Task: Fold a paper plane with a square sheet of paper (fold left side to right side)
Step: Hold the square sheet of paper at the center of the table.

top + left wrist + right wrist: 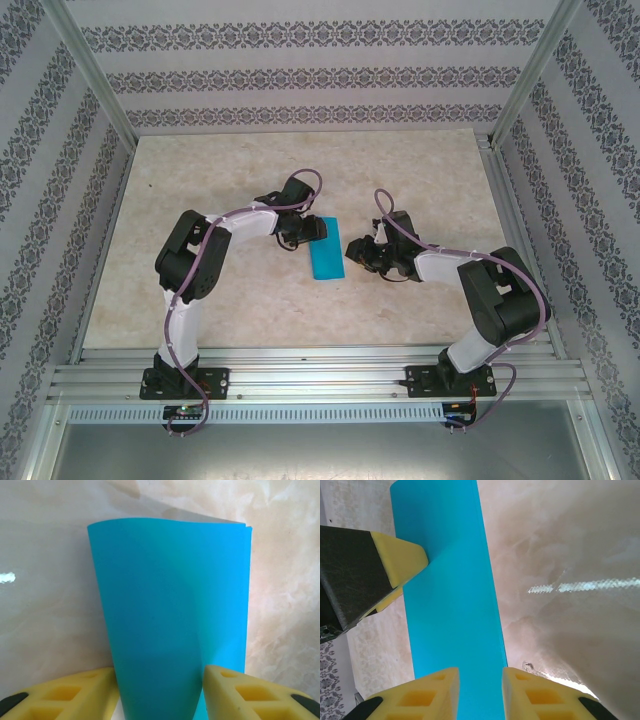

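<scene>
Square sheet of paper (326,260), folded narrow, lies on surface (200,290); left gripper (160,672) spread astride it; right gripper (480,672) narrowly spread above it.

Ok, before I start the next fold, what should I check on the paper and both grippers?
1. Left-to-right fold done: ok, the square sheet of paper lies doubled as a narrow strip.
2. Layers lying flat: not ok, the top layer looks bowed in the left wrist view.
3. Edge alignment: cannot tell.
4. Left gripper straddling one end: ok; grip cannot tell.
5. Right gripper straddling the strip: not ok, it hovers at the right edge, jaws apart.
</scene>
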{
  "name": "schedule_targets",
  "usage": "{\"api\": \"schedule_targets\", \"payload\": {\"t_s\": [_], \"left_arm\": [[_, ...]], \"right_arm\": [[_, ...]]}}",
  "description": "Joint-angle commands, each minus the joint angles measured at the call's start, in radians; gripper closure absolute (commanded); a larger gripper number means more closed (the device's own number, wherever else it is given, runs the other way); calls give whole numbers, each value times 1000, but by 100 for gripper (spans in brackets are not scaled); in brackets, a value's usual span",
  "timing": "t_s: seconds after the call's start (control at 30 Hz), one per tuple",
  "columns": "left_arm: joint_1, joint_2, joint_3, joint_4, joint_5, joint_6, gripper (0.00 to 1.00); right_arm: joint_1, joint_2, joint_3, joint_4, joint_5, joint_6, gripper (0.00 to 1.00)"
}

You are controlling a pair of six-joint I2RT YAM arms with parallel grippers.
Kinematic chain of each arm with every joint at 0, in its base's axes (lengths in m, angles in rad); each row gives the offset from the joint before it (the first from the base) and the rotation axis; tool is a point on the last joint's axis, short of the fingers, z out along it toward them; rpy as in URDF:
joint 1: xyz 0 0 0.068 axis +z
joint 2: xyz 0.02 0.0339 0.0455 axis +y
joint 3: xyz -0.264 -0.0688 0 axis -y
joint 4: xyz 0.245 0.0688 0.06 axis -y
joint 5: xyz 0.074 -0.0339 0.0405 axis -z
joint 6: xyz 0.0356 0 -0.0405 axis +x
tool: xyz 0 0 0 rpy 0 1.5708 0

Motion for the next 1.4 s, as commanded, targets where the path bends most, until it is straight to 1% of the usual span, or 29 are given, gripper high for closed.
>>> {"api": "schedule_targets", "payload": {"t_s": [0.0,0.97,1.37], "left_arm": [[-23,117,-29,-36,-75,25,48],[-48,139,-11,-59,-84,44,47],[-51,147,-6,-56,-82,39,46]], "right_arm": [[9,11,18,17,-6,13,71],[20,14,13,21,-3,23,71],[52,47,35,37,-13,45,78]]}}
